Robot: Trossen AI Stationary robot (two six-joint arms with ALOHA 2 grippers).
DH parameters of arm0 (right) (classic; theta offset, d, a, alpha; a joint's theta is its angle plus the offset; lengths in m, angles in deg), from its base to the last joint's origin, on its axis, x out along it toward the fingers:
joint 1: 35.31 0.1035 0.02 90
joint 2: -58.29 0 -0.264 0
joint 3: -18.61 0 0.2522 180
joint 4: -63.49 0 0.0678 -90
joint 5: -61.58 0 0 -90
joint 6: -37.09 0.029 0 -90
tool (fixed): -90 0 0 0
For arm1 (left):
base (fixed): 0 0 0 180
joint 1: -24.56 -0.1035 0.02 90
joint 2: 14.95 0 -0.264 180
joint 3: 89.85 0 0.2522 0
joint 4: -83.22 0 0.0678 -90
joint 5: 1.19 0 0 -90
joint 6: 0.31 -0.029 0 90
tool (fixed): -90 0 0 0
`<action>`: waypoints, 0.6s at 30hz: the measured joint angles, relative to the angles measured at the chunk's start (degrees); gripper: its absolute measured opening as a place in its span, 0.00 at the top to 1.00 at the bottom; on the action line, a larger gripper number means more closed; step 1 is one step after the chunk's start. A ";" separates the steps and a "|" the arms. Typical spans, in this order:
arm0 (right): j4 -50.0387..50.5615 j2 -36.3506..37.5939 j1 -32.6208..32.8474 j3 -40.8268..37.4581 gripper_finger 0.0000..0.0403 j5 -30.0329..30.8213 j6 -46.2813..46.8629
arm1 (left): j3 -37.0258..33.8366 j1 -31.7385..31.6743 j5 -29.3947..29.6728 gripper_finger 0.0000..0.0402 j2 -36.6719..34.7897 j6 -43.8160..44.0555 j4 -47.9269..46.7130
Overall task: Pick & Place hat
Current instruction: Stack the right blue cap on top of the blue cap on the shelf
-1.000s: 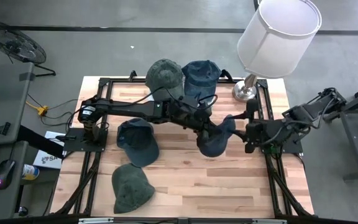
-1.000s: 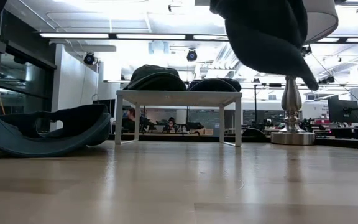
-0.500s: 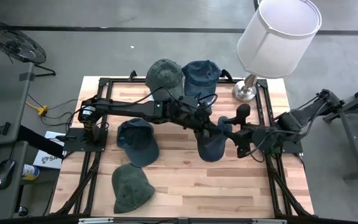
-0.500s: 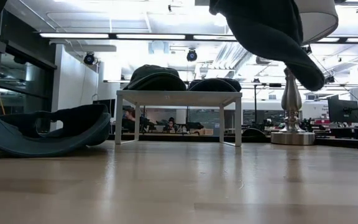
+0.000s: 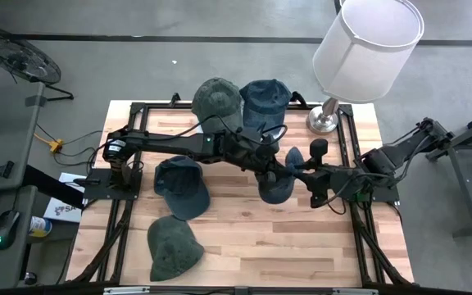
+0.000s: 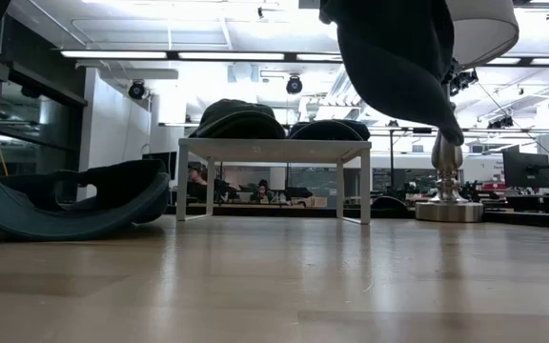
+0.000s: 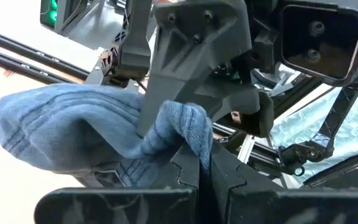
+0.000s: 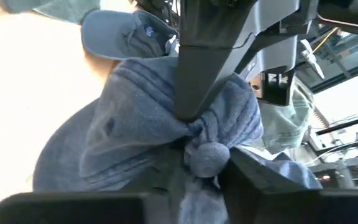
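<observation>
Two grippers met at one blue hat, held in the air right of the table's centre, with nothing beneath it in the low view. Over the last second the right gripper advanced leftward and narrowed its fingers onto the gathered cloth; its wrist view showed fabric pinched between them. The left gripper remained clenched on the hat. Judgement: a handover was under way, release pending.
</observation>
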 joint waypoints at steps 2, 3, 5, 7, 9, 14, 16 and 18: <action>0.00 0.00 -0.02 -0.02 0.87 -1.22 1.02 | 0.00 0.00 -0.02 1.00 0.00 0.15 -0.06; 0.00 0.00 -0.02 -0.02 0.90 -1.58 1.55 | 0.00 0.00 -0.04 1.00 0.00 0.17 -0.10; -0.04 0.02 -0.02 0.00 0.94 -2.24 2.63 | 0.00 0.02 -0.15 1.00 0.00 0.18 -0.14; -0.03 0.02 -0.04 -0.02 0.94 -2.79 3.94 | 0.00 0.02 -0.15 1.00 0.00 0.20 -0.41; 0.02 0.02 -0.04 -0.02 0.94 -3.01 6.08 | 0.00 0.02 -0.14 1.00 0.00 0.27 -0.69; 0.14 0.02 -0.04 -0.02 0.94 -4.66 10.66 | 0.00 0.02 -0.19 0.95 0.00 -0.30 -0.83; 0.88 0.02 -0.04 -0.02 0.94 -5.25 12.40 | 0.00 0.00 0.16 0.94 0.00 -2.02 -0.87; 1.61 0.02 -0.04 -0.02 0.94 -5.32 13.95 | 0.00 0.00 1.26 0.92 0.00 -3.92 -1.00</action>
